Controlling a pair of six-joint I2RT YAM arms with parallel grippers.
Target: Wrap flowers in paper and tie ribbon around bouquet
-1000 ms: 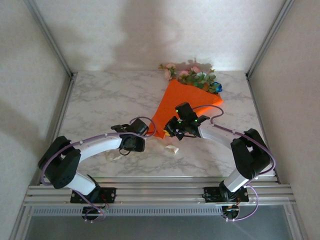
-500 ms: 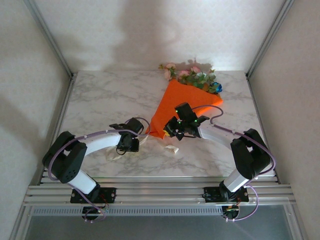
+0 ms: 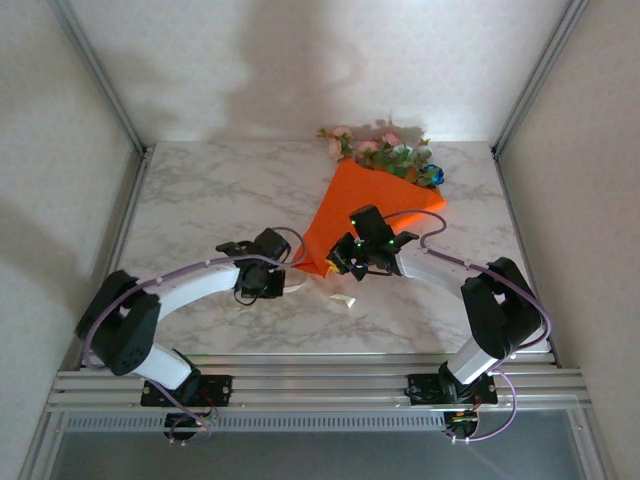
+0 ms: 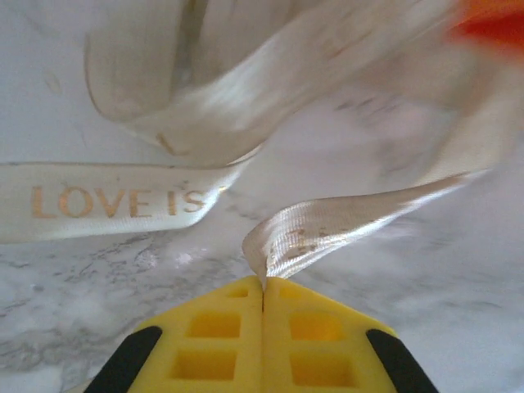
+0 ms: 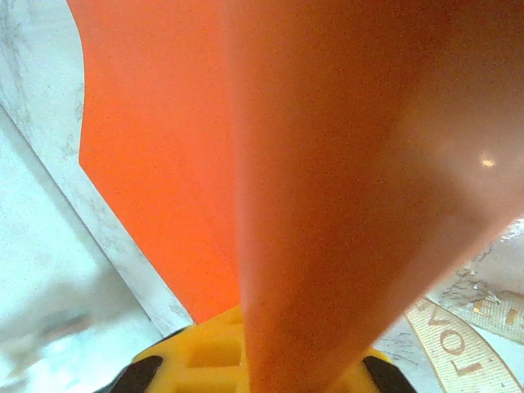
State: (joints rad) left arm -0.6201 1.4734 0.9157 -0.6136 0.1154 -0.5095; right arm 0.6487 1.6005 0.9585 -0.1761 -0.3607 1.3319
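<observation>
Wrapping: judged complete. The paper is rolled into an orange cone, with the wide mouth to the far right and the narrow tip near, about the middle of the table.
Flowers: pink, white and blue blooms with leaves are seen protruding from the far mouth of the cone. The stems are hidden inside.
Right gripper: clenched on the narrow near end of the paper, by which the cone is kept rolled.
Left gripper: clamped on one end of the ribbon, with the strip pinched between the pressed-together pads.
Ribbon position: the cream strip with gold lettering is laid in loose loops on the marble just left of the cone tip. A short piece is also seen near of the tip. Whether it passes under the cone cannot be told.
Tying: not yet done. No turn or knot is seen around the cone.
Remaining: the ribbon is to be carried round the narrow end, crossed and knotted. This is judged the harder part.
Risk: the cone is judged likely to spring open if the right grip is released early.
</observation>
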